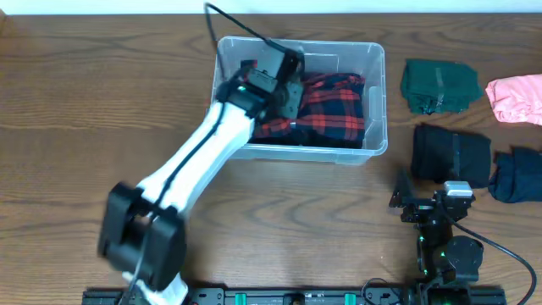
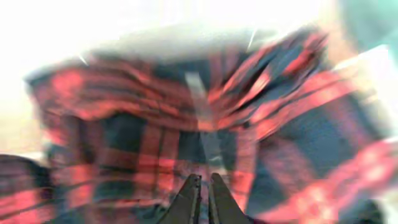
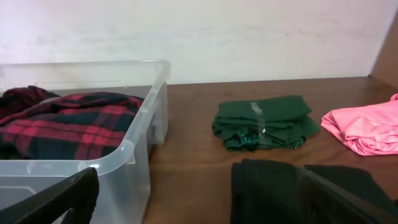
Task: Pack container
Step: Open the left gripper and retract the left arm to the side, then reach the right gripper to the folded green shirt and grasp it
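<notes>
Four folded garments at frame right, black garment (image 1: 451, 152) just beyond the right gripper (image 1: 428, 196), which is wide open and empty. Container (image 1: 377, 93) upper centre. Left gripper (image 2: 203, 190) inside it above the plaid shirt (image 1: 334, 106), fingertips nearly together, holding nothing visible.

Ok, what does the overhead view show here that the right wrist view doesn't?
Only overhead: the left arm reaching into the container, the right arm at the front, and a navy cloth at the far right. Only right wrist: its own jaws spread wide at the bottom edge. Both: the pale wall behind the table, the container, the plaid shirt in it, and the green cloth, pink cloth and black cloth beside it.
</notes>
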You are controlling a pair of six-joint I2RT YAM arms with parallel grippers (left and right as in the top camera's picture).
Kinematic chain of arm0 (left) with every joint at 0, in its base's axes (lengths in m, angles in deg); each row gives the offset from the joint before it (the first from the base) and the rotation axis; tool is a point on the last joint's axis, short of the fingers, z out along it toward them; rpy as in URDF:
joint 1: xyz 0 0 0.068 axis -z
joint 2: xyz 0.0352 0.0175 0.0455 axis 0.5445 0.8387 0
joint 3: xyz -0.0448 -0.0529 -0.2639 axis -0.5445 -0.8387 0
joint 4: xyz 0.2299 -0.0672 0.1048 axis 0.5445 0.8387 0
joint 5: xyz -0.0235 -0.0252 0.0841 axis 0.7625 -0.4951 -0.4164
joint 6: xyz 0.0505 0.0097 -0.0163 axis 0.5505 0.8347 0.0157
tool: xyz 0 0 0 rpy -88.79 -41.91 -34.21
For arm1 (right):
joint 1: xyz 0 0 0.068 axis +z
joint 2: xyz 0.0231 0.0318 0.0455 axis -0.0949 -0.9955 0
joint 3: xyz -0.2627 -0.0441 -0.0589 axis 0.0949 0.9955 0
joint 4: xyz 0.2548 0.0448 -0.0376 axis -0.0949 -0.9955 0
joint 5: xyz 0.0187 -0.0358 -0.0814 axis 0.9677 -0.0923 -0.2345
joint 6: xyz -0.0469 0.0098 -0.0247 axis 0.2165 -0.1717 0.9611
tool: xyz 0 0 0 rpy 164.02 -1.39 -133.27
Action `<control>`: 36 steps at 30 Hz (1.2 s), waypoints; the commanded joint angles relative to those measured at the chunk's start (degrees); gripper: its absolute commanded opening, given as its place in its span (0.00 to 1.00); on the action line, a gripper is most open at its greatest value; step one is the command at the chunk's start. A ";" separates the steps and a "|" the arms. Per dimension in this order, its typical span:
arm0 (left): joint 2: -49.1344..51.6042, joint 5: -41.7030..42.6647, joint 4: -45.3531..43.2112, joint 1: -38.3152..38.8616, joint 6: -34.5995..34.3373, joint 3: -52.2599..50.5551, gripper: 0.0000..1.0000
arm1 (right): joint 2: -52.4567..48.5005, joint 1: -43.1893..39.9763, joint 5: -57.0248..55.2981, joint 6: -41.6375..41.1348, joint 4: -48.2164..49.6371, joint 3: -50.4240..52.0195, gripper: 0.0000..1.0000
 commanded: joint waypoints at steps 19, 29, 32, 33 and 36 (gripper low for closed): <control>-17.97 -8.28 20.55 -35.15 0.92 2.01 0.98 | 0.35 -0.15 -0.17 0.74 -0.26 0.09 0.99; -17.29 -7.96 22.45 -43.82 0.74 1.46 0.98 | 0.35 -0.15 -0.17 0.74 -0.26 0.09 0.99; -17.29 -7.98 22.45 -43.80 0.74 1.46 0.98 | 0.35 -0.15 -0.17 0.74 -0.26 0.09 0.99; -17.29 -7.98 22.45 -43.82 0.74 1.46 0.98 | 0.35 -0.15 -0.17 0.74 -0.26 0.09 0.99; -17.29 -7.98 22.45 -43.80 0.74 1.46 0.98 | 0.35 -0.15 -0.17 0.74 -0.26 0.09 0.99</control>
